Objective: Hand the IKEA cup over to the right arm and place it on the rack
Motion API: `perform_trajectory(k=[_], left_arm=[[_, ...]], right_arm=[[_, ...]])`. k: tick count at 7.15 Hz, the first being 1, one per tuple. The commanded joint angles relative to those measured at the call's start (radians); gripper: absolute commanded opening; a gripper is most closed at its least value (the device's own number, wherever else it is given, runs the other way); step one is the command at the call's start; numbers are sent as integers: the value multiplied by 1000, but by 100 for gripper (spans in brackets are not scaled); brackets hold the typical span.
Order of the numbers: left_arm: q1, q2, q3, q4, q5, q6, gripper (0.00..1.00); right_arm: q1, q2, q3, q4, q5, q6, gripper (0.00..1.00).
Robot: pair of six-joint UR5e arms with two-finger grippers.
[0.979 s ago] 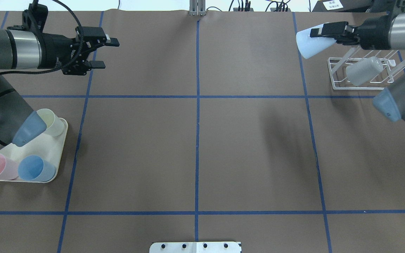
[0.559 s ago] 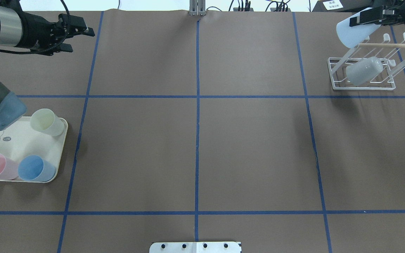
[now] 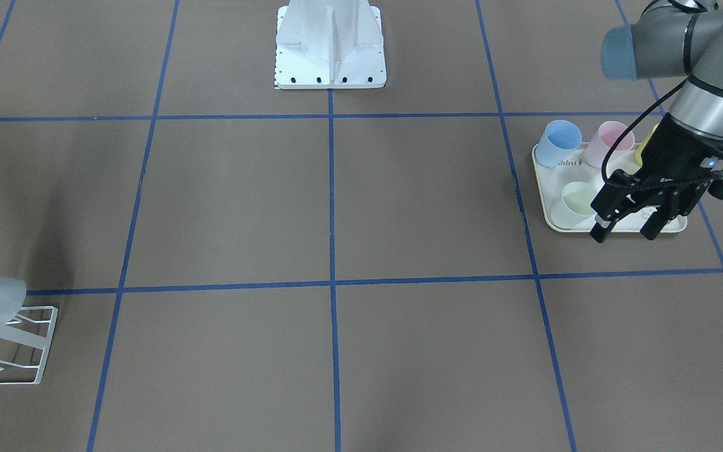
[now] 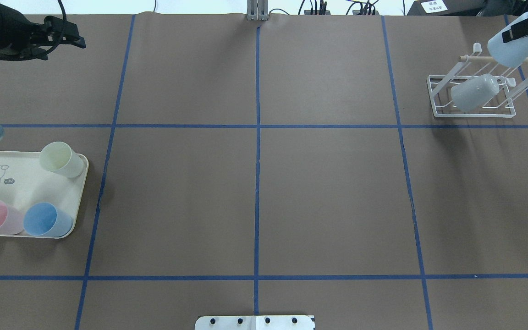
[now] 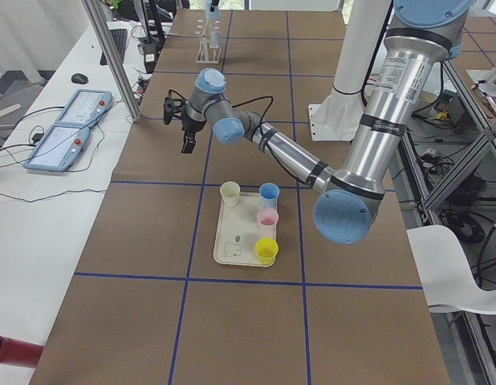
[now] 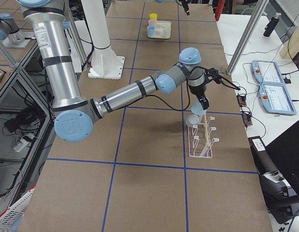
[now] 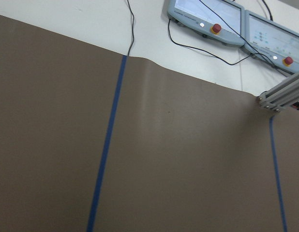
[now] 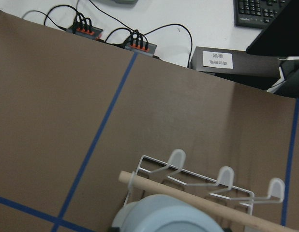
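The IKEA cup [image 4: 511,50], pale blue and tilted over the rack [image 4: 475,115], sat clamped in the right gripper [image 4: 523,30], which was mostly cut off at the edge, while the left gripper [image 3: 622,233] jaws gaped apart.

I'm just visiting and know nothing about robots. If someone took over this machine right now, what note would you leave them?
Left gripper: open and empty, raised above the table, away from the tray holding four other cups.
Right gripper: shut on the pale blue cup, held tilted over the rack. I cannot tell whether they touch.
Done: the cup has passed to the right arm. A whitish cup already sits on the rack.
Left: seat the cup on the rack, release, withdraw.
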Motion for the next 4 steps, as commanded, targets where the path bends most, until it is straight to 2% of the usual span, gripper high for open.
perform_trajectory(k=[1, 4], left_arm=[[0, 15, -10, 7, 2, 5, 100], [4, 20, -11, 7, 2, 2, 100]], right_arm=[[-39, -1, -11, -75, -99, -63, 6], [-74, 11, -57, -69, -115, -63, 6]])
